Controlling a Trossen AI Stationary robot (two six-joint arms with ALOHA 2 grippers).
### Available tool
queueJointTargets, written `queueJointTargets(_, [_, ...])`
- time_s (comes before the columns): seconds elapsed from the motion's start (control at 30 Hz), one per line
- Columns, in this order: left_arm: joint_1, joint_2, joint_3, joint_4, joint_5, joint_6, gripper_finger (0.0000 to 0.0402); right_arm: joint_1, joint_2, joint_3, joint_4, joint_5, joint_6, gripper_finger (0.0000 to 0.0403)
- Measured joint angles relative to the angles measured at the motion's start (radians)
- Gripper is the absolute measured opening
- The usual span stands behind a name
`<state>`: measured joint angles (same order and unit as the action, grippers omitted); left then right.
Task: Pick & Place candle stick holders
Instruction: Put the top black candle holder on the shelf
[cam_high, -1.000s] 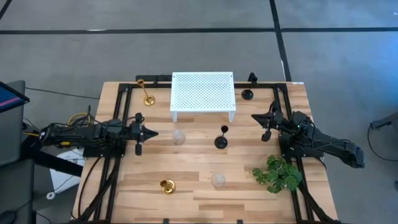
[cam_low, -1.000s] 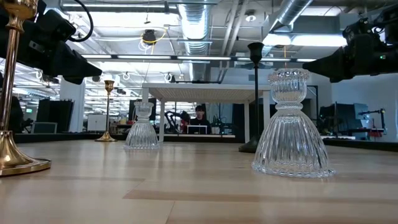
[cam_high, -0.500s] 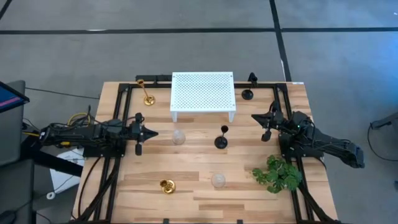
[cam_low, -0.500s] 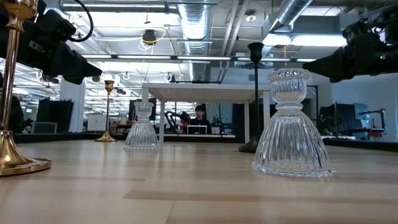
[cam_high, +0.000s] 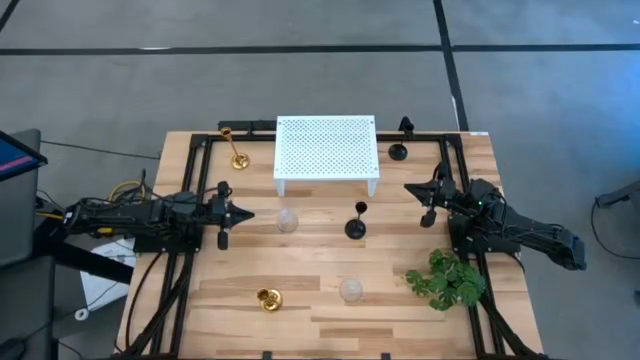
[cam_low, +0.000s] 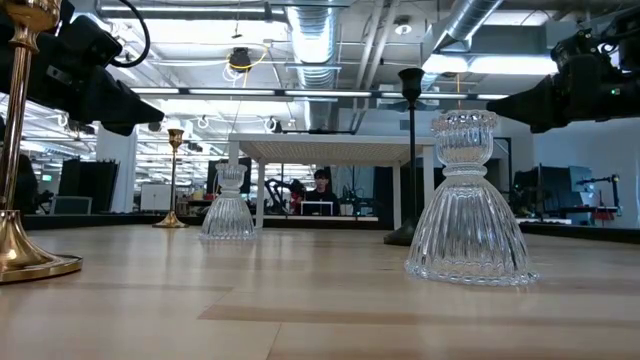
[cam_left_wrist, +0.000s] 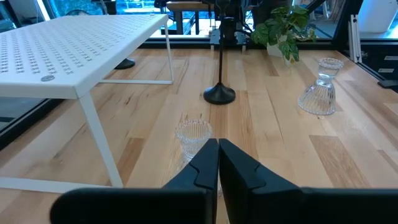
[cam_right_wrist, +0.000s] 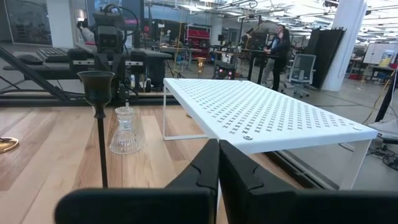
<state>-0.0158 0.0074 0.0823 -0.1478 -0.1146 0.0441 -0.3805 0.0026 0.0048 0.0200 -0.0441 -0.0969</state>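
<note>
From above we count six candle stick holders on the wooden table (cam_high: 300, 275): a tall gold holder (cam_high: 238, 152) left of the white perforated platform (cam_high: 327, 148), a tall gold holder (cam_high: 268, 298) near the front, a clear glass holder (cam_high: 288, 221) ahead of the platform, a second glass holder (cam_high: 350, 290) near the front, a tall black holder (cam_high: 356, 222) at centre, and a tall black holder (cam_high: 398, 150) right of the platform. A green leafy plant (cam_high: 446, 278) sits at the front right. The left gripper (cam_high: 243, 212) hovers near the first glass holder, the right gripper (cam_high: 410, 187) beside the platform; both hold nothing.

At table height we see only five holders; the black one right of the platform does not show. Beyond the table, a person (cam_low: 321, 183) sits in the room.

The left wrist view shows that gripper's fingers (cam_left_wrist: 205, 163) pressed together, pointing at the glass holder just ahead.

The right wrist view shows its fingers (cam_right_wrist: 208, 165) likewise pressed together, with the platform's top in view and the tall black stem alongside.
</note>
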Motion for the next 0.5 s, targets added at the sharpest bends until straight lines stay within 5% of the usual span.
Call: queueJointTargets(0.5, [0.0, 0.0, 0.0, 0.008, 0.0, 0.0, 0.0013, 0.0, 0.0, 0.0, 0.0, 0.0, 0.0, 0.0])
